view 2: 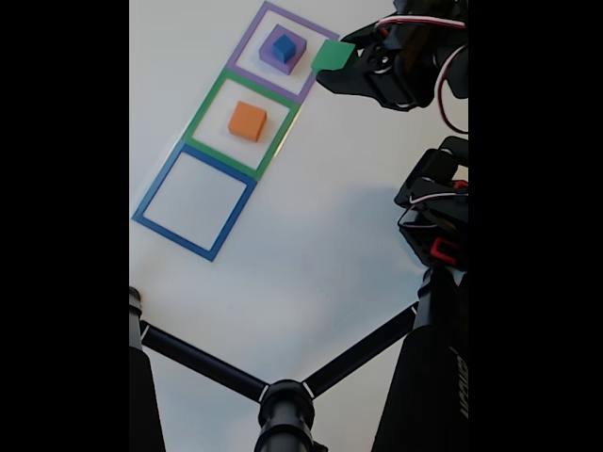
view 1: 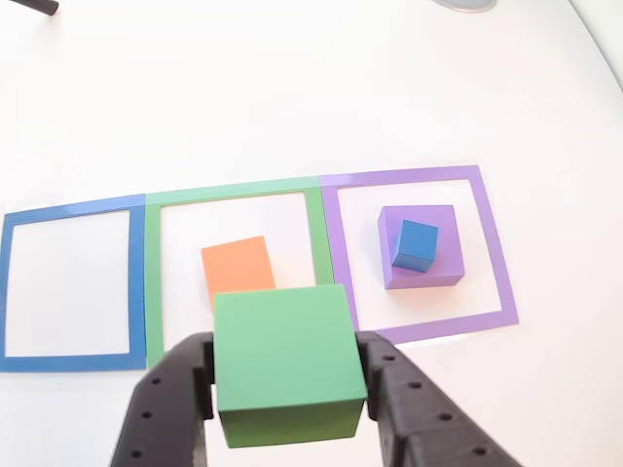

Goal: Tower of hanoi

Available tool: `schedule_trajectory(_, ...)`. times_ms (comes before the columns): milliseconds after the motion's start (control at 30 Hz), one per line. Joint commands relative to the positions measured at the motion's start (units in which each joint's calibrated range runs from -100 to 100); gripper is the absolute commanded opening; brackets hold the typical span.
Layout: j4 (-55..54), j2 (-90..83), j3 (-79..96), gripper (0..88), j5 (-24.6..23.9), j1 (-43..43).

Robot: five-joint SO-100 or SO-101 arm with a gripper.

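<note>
Black fingers [view 1: 170, 399] clamp the green block [view 1: 284, 362] from both sides, holding it in the air in the gripper [view 2: 332, 58]. Beyond it the orange block [view 1: 238, 269] lies flat inside the green outline [view 1: 232, 193]. Farther right in the other view, the blue cube [view 1: 417, 244] sits on the purple block [view 1: 451, 261] within the purple outline [view 1: 492, 248]; the blue outline [view 1: 70, 210] lies left.

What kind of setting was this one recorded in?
Probably a hobby or lab tabletop: a plain white table with taped square outlines, a black tripod over it, and the claw holding a green block.
</note>
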Motion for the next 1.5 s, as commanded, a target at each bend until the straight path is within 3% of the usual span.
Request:
schedule_trajectory(0,-24.5,-3.6,22.5,10.1,0.0,0.9)
schedule_trajectory(367,-78.0,7.7,54.8,10.1,0.0,-1.4)
schedule_trajectory(633,-107.7,27.5,59.5,10.0,0.0,-5.1)
schedule_trajectory(1000,-123.2,41.0,61.3,10.0,0.0,-6.1)
schedule_trajectory(1467,-132.2,51.3,59.6,9.8,0.0,-8.3)
